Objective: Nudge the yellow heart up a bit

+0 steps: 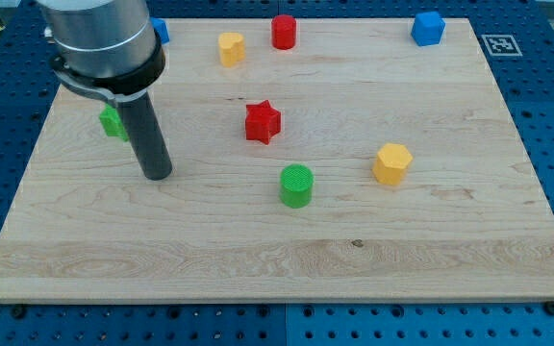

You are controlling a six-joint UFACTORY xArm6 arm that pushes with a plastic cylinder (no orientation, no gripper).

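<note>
Down near the left edge of the wooden board (431, 269), my tip (157, 176) rests on the surface, about halfway between the top and bottom edges; it is a plain dark rod with no jaws to open or close, so it holds nothing. Just up and to the view's left of it, a green block (112, 122) peeks out from behind the rod, its shape too hidden to tell. The yellow heart (231, 47) sits close to the top edge, left of centre, well apart from my tip and up to the view's right of it. Just beside the heart, on its right, stands a red cylinder (284, 32), apart from it. A blue block (161, 30) shows partly behind the arm's grey body near the top left corner. Another blue cube (428, 28) lies near the top right corner. Around the middle of the board lies a red star (263, 122), with a green cylinder (296, 185) below it and slightly right, toward the bottom edge. A yellow hexagonal block (391, 163) sits right of the green cylinder, apart from it.
</note>
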